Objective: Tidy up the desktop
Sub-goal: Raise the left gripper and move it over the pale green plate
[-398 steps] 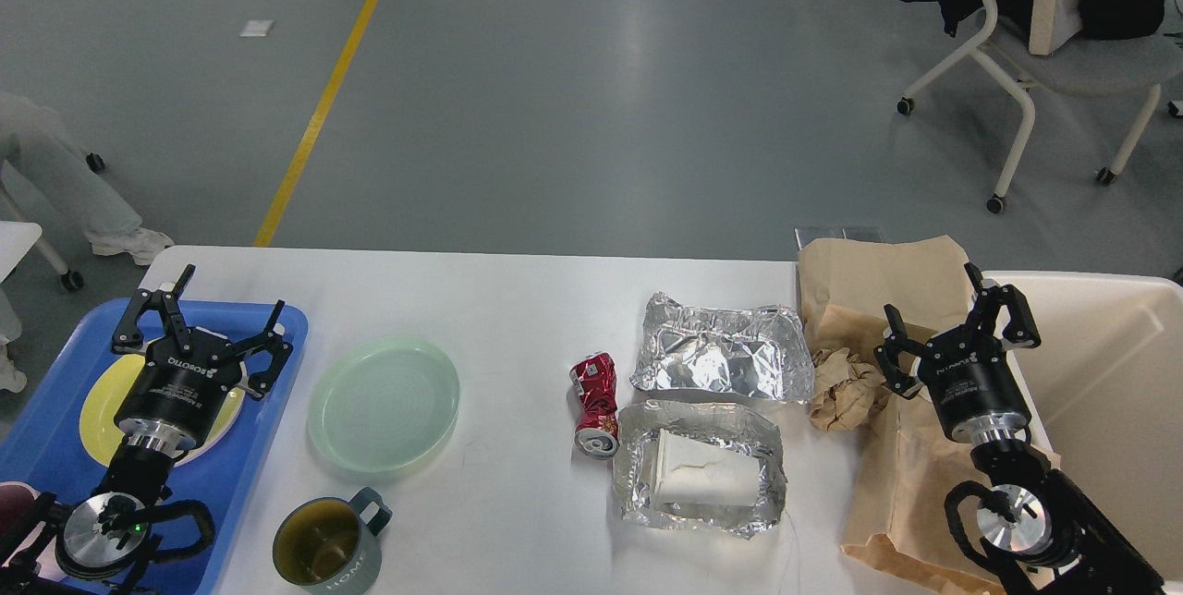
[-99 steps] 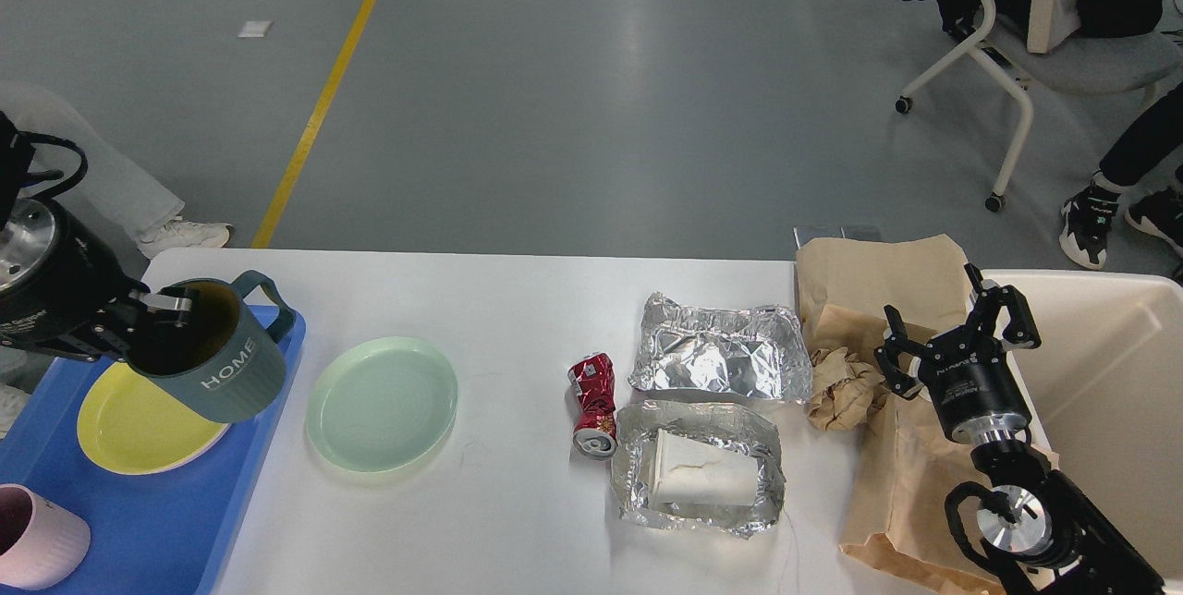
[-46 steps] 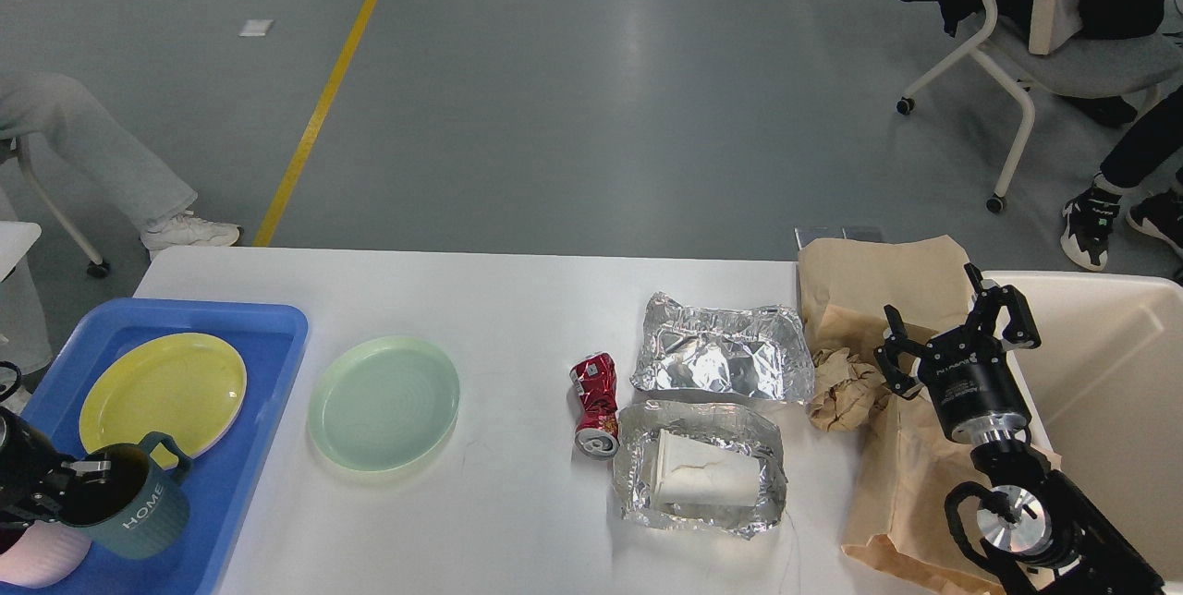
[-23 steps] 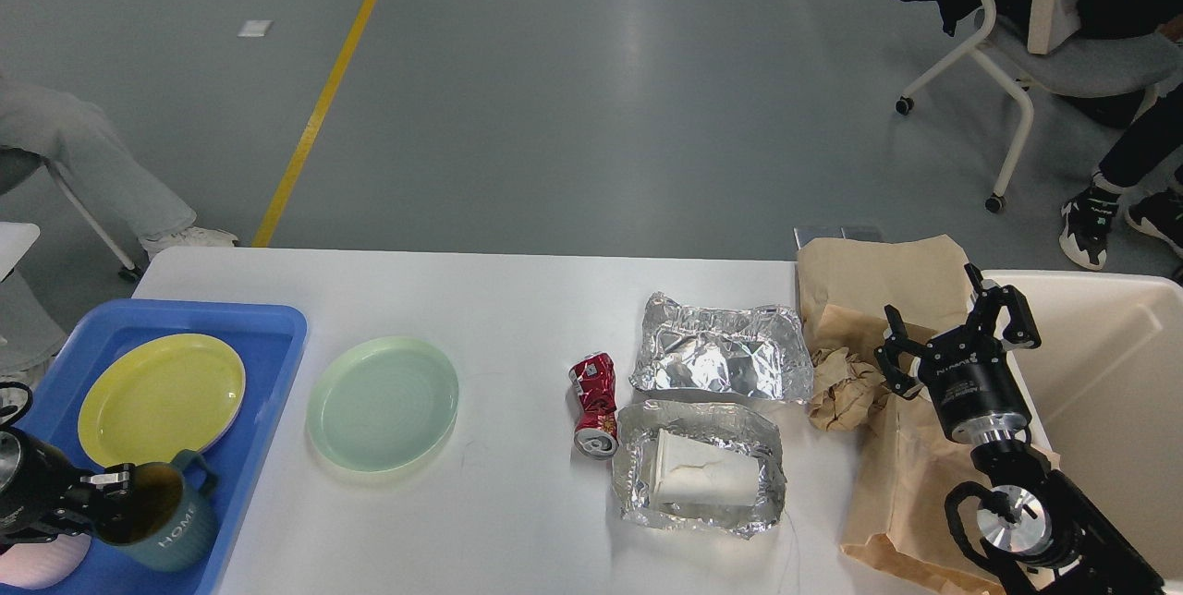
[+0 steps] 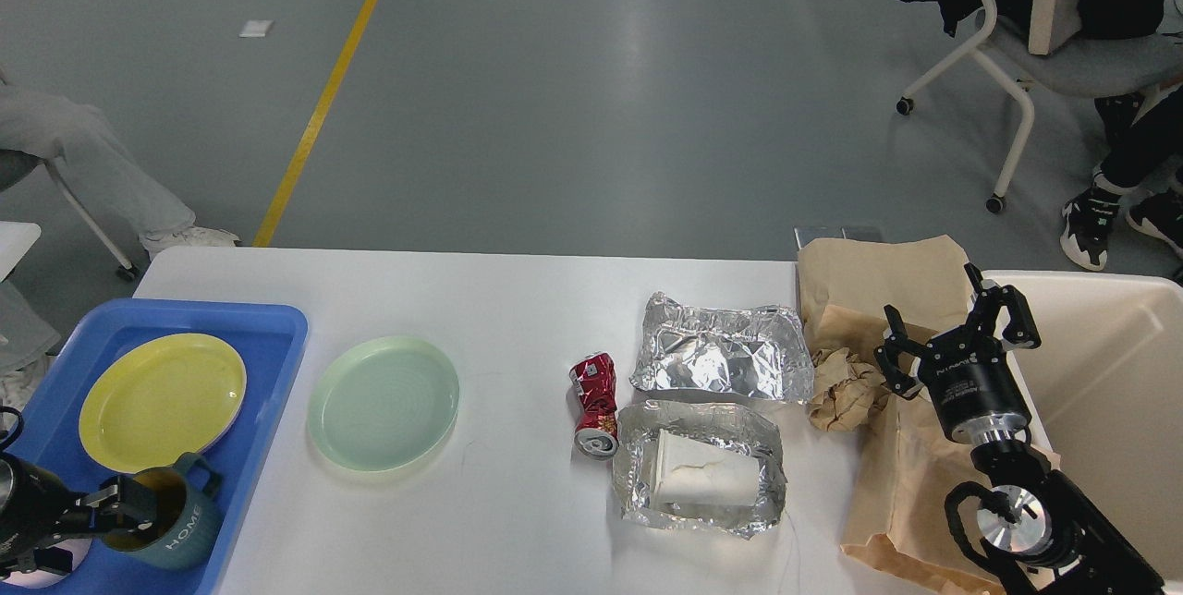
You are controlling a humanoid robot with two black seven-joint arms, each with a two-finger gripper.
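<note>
Left gripper [image 5: 118,495] clamped on teal-grey ceramic mug's [image 5: 171,526] rim above blue plastic tray [image 5: 259,410]; right gripper [image 5: 952,327] spread, empty; early release risks tipping.

Lab hall: grey floor [image 5: 554,115], yellow line [image 5: 328,87], wheeled chair [image 5: 1035,59].

Glossy grey floor [image 5: 573,87] with a yellow line [image 5: 323,96]; wheeled white-framed chair [image 5: 1044,50] at upper right.

A crushed red can [image 5: 594,404] is seen beside two foil containers [image 5: 700,477] — a green plate [image 5: 384,402] lies well apart, leftward.
</note>
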